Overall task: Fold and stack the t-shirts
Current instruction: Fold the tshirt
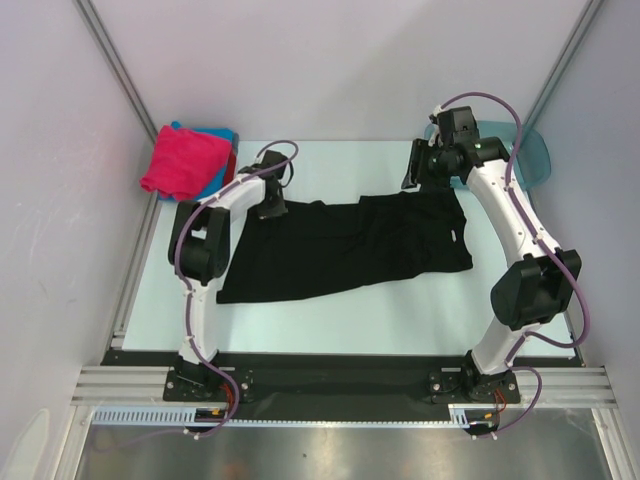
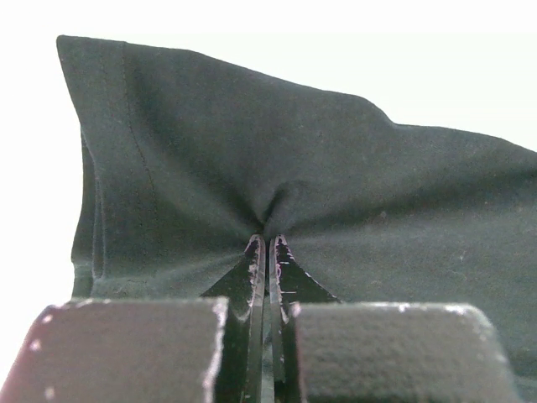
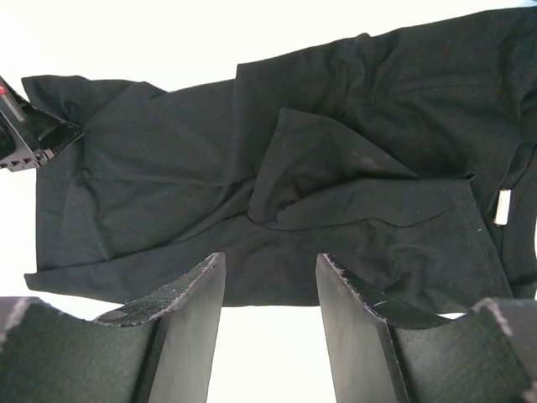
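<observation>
Pinching a bunched bit of the black t-shirt (image 2: 352, 185), the left hand (image 2: 267, 252) is clamped tight. The right hand (image 3: 270, 270) hangs unclenched, holding nothing, with the shirt lying on the bench (image 1: 330, 322) just ahead of it.

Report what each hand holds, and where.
Left hand pinches the black t-shirt near its hem corner; right hand is open, holding nothing.

One black t-shirt (image 1: 340, 250), three folded shirts (image 1: 183, 162), one teal basin (image 1: 537, 160), two arms (image 1: 205, 240) (image 1: 520, 225)
</observation>
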{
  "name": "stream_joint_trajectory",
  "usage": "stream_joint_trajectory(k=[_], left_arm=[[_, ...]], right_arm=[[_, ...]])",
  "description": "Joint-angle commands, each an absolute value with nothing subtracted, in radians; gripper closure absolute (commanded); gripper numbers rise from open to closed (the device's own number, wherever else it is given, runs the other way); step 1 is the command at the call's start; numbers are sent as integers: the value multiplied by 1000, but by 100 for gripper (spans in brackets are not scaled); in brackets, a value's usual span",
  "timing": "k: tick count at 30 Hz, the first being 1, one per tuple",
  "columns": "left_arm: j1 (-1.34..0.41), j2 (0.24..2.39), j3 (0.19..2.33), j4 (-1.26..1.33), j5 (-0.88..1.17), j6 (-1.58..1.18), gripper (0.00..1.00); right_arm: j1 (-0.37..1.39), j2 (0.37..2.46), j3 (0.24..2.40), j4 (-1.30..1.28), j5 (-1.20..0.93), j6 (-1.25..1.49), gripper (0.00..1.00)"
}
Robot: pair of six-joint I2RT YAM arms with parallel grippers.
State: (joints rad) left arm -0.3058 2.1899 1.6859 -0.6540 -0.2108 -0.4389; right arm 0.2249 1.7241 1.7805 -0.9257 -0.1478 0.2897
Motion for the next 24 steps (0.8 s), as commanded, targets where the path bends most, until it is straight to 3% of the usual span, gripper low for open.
stream_joint_trajectory(k=[1, 18, 20, 22, 23, 24], left_arm=[[-258, 2174, 1694, -761, -271, -465, 100], [-169, 2177, 1712, -765, -288, -430, 99], [-170, 2195, 1744, -802, -305, -428, 65], [-167, 2195, 1752, -802, -296, -423, 16], [-169, 2191, 1753, -795, -258, -414, 1], [-172, 2175, 1755, -792, -255, -408, 0]], right_arm=[[219, 1690, 1776, -949, -173, 261, 46], [212, 1759, 1763, -1083, -135, 247, 46], [212, 1794, 1775, -1107, -111, 258, 46], [212, 1831, 1799, -1179, -68, 268, 46], [213, 1851, 1805, -1196, -51, 285, 46], [212, 1853, 1804, -1209, -40, 290, 46]])
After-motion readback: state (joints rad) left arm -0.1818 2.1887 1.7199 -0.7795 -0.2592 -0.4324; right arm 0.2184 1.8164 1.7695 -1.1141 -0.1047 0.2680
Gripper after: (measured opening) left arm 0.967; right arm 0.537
